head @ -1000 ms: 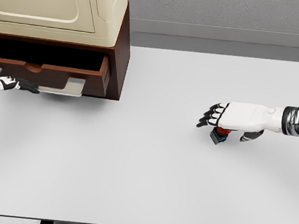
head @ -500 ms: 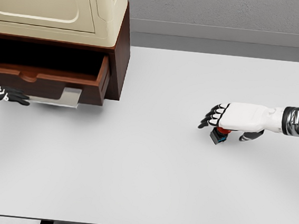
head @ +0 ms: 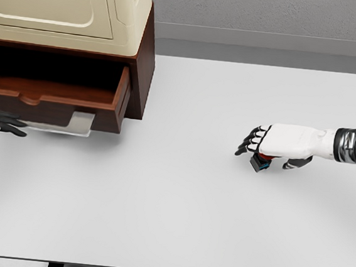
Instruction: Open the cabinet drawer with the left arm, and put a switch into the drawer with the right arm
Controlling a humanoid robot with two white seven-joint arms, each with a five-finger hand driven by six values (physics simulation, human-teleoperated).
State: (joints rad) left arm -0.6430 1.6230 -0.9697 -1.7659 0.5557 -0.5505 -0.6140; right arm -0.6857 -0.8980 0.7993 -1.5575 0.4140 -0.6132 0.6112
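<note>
The brown cabinet drawer (head: 55,96) at the upper left stands pulled out, its dark inside showing. A grey handle (head: 65,123) runs under its front. My left hand (head: 5,124) reaches in from the left edge, its black fingers hooked on the handle's left end. The switch (head: 262,163), a small dark box with red and blue parts, rests on the white table at the right. My right hand (head: 264,153) lies directly over the switch, palm down, fingers stretched leftward and thumb curled low behind it. Part of the switch is hidden beneath the palm.
A cream-coloured appliance (head: 64,2) sits on top of the brown cabinet (head: 144,67). The white table (head: 170,215) spreads between the drawer and the switch, its front edge near the bottom of the view.
The drawer has slid further out toward me, with the left hand moving down and left along with it. The right hand has sunk slightly onto the switch.
</note>
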